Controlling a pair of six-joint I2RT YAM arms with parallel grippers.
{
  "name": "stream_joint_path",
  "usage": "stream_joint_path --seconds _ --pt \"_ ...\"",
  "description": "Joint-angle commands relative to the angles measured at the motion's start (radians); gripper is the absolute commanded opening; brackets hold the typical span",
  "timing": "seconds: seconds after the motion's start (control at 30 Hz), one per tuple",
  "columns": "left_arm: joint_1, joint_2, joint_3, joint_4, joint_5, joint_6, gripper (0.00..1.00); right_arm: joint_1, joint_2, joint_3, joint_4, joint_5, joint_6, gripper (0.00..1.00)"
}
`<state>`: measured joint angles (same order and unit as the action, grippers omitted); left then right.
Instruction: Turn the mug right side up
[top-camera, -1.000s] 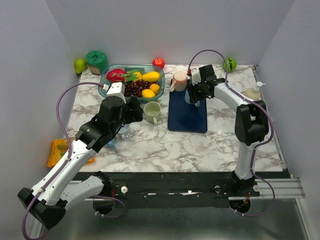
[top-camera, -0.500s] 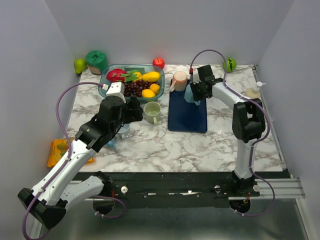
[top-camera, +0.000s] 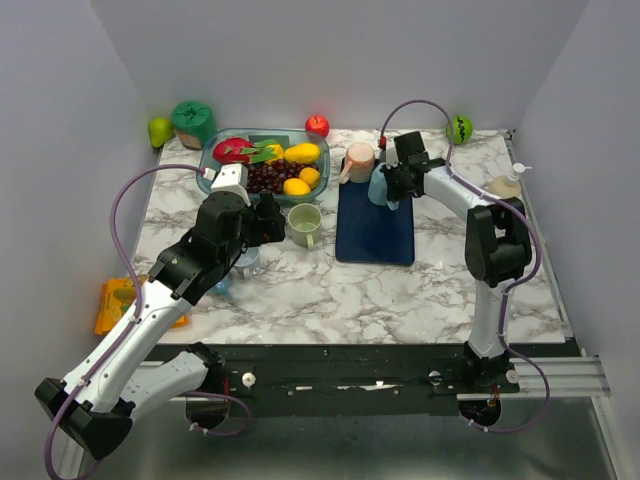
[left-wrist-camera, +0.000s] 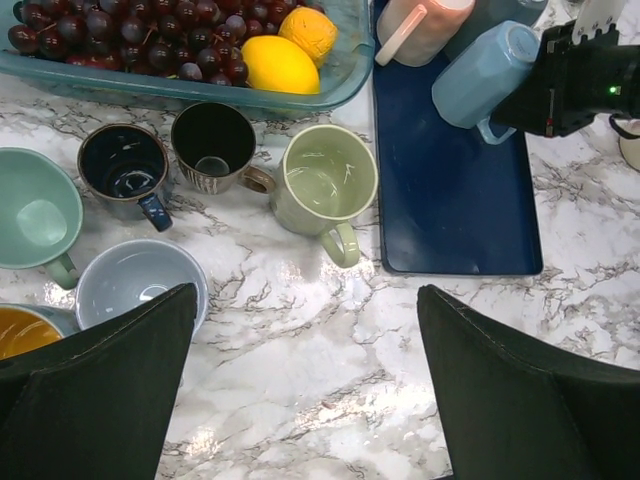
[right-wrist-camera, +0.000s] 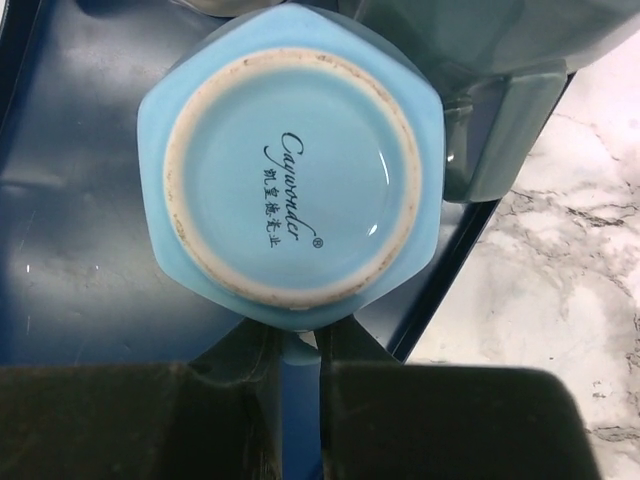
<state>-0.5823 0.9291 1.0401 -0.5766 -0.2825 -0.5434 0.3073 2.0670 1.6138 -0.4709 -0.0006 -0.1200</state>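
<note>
A light blue hexagonal mug (right-wrist-camera: 290, 190) stands upside down on the dark blue tray (top-camera: 375, 235), its base with printed lettering facing the right wrist camera. My right gripper (right-wrist-camera: 300, 400) is shut on the mug's handle and holds it at the tray's far end. The mug also shows in the top view (top-camera: 380, 188) and in the left wrist view (left-wrist-camera: 487, 72). My left gripper (left-wrist-camera: 310, 400) is open and empty, hovering above bare marble near the light green mug (left-wrist-camera: 322, 185).
A pink mug (top-camera: 358, 160) stands upside down on the tray's far left corner. Several upright mugs (left-wrist-camera: 125, 170) stand left of the tray. A fruit bowl (top-camera: 262, 160) is behind them. A soap bottle (top-camera: 505, 186) stands at the right edge.
My right gripper has closed on the blue mug's handle. The left arm has not moved.
</note>
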Motion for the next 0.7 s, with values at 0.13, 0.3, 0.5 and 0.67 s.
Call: stream_joint_path --seconds 0.13,0.3,0.5,0.67 --pt "0.006 -0.050 -0.017 0.076 0.060 -0.004 0.99 0.010 -0.234 -0.136 0.120 -0.081 0.054 0.01" --pt "0.006 -0.056 -0.038 0.115 0.144 -0.009 0.99 0.041 -0.439 -0.232 0.156 -0.163 0.136 0.01" --pt "0.004 -0.049 -0.075 0.243 0.399 -0.010 0.99 0.110 -0.646 -0.305 0.250 -0.346 0.308 0.01" --pt "0.002 -0.044 -0.110 0.469 0.595 -0.047 0.99 0.211 -0.791 -0.334 0.406 -0.430 0.453 0.01"
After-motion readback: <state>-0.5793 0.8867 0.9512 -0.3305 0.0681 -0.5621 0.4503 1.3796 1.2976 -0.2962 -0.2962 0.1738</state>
